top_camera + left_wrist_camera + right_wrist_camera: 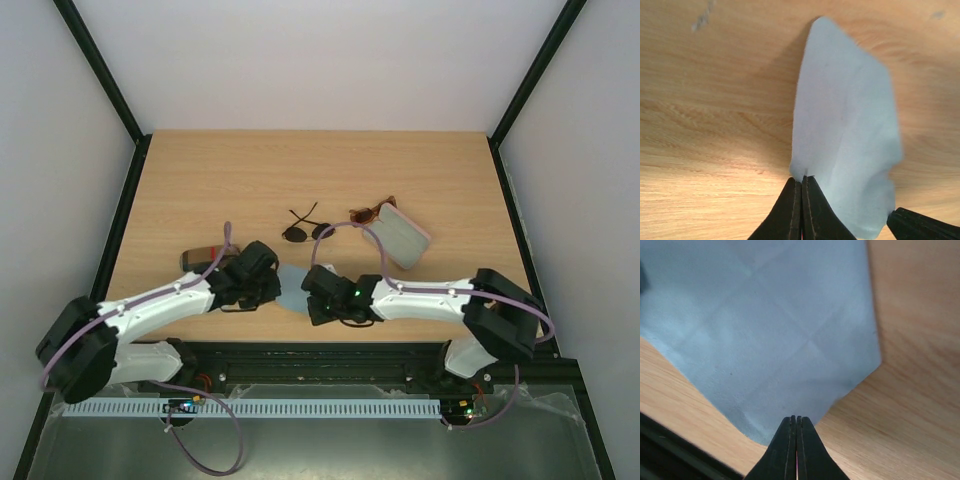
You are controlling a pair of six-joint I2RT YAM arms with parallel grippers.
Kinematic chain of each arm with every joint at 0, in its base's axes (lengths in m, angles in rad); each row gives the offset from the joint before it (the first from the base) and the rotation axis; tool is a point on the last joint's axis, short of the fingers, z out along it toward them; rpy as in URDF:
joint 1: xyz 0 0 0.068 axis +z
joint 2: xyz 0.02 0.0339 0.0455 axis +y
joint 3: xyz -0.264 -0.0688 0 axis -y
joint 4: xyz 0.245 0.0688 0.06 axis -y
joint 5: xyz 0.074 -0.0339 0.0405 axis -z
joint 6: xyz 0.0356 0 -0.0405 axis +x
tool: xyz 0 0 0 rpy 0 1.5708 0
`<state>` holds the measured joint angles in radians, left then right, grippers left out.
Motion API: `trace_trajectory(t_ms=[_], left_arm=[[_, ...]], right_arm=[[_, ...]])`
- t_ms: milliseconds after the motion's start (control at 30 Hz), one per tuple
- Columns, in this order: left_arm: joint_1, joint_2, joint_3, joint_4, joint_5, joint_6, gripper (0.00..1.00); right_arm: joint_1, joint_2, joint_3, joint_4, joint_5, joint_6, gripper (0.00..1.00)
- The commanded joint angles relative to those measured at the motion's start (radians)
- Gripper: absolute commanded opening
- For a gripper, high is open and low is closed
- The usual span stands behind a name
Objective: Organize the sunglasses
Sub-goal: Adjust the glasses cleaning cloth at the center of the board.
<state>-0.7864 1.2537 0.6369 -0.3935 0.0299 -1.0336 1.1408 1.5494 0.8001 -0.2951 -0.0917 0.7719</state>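
The pale wooden tabletop (200, 180) sits inside a white-walled enclosure. From above, my left gripper (264, 282) and right gripper (316, 290) face each other across a light blue cloth (291, 287) close to the near edge, each pinched shut on one side of it. The wire aviator sunglasses (303, 230) lie just beyond the cloth, farther from me. The brown-framed sunglasses (368, 213) lie right of them, just beside the grey case (403, 236). A brown case (200, 258) rests at the left.

At the left wrist, my left gripper (801, 200) bites only the cloth's (845, 140) near corner. That hold looks shallow, so I should move both arms evenly and slowly.

At the right wrist, my right gripper (796, 435) is closed on the creased cloth's (780, 340) near edge. No sunglasses show in either wrist view.
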Motion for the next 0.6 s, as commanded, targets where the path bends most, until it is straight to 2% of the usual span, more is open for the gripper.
trace_trajectory(t_ms=[0,267,567], left_arm=[[0.042,-0.109,0.028,-0.029,0.025,-0.016,0.02],[0.089,-0.213,0.059,-0.063,0.076,-0.017,0.02],[0.093,-0.228,0.062,-0.070,0.095,-0.028,0.02]], right_arm=[[-0.032,-0.123,0.068,-0.047,0.061,0.004,0.01],[-0.061,-0.249,0.098,-0.070,0.014,0.003,0.01],[-0.062,-0.231,0.076,-0.057,-0.029,-0.002,0.03]])
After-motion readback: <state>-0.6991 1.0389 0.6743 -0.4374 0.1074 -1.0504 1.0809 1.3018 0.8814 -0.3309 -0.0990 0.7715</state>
